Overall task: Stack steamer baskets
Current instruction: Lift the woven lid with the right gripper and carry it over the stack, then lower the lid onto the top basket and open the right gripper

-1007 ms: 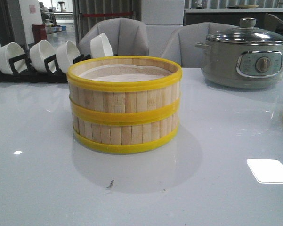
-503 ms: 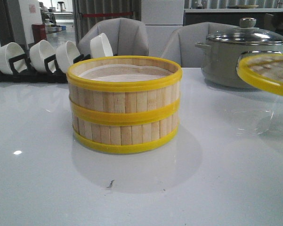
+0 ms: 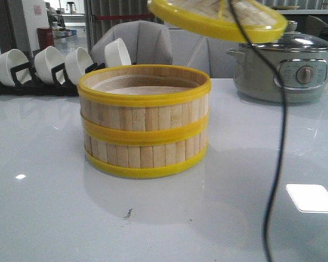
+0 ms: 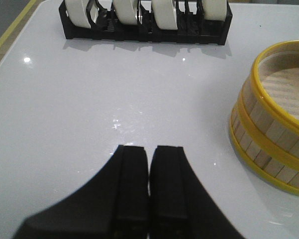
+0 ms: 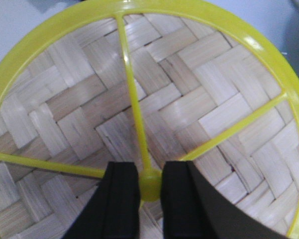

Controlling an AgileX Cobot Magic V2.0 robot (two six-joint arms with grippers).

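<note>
Front view: two-tier stack of steamer baskets (image 3: 144,121) stood mid-table, upright, top open; my carried piece (image 3: 218,19) hung above it and off toward my right, tilted, its lower edge away from the stack
Carried piece: a round yellow-rimmed woven bamboo disc with yellow spokes, lid or tier I could not tell
Right gripper (image 5: 149,186): fingers clamped on the small yellow hub (image 5: 150,189) at the disc's centre
Left gripper (image 4: 149,184): fingers pressed together, empty, high over the table (image 4: 89,99) beside the stack
Key relation: stack lay down and to my left of the disc; round parts, so only centring and levelling mattered
Room: electric pot (image 3: 286,63) behind right, bowl rack (image 3: 43,68) behind left, both well apart from the stack; dangling cable (image 3: 278,153) near
</note>
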